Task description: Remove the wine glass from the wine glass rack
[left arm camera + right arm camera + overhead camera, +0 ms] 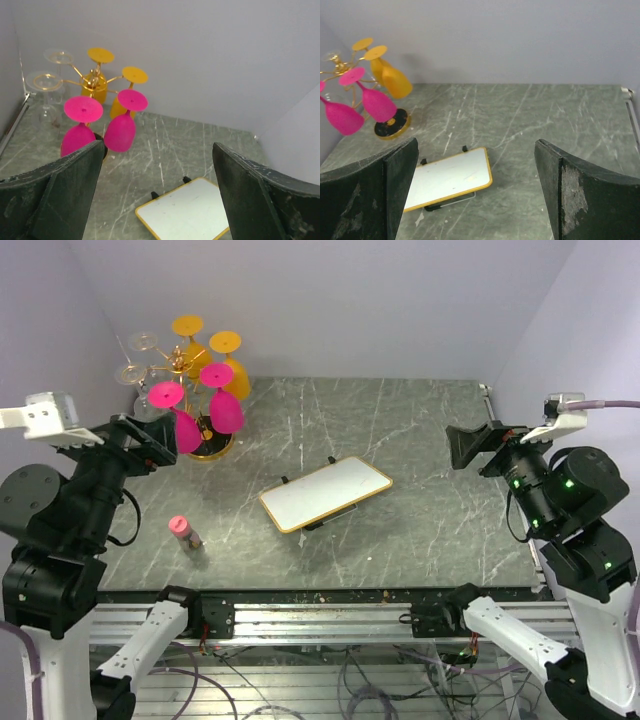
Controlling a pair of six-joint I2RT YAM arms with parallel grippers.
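The gold wine glass rack (183, 364) stands at the far left of the table on a round dark base (212, 448). Wine glasses hang upside down from it: two pink (226, 410), two orange (236, 376) and two clear (130, 373). It also shows in the left wrist view (92, 76), with the pink glasses (120, 131) nearest, and in the right wrist view (392, 124). My left gripper (148, 443) is open and empty, just left of the pink glasses and not touching them. My right gripper (470, 447) is open and empty at the far right.
A yellow-rimmed whiteboard (325, 493) lies propped in the middle of the table. A small pink-capped bottle (184, 531) stands near the front left. Walls close in at the back and both sides. A metal rail (320, 618) runs along the front edge.
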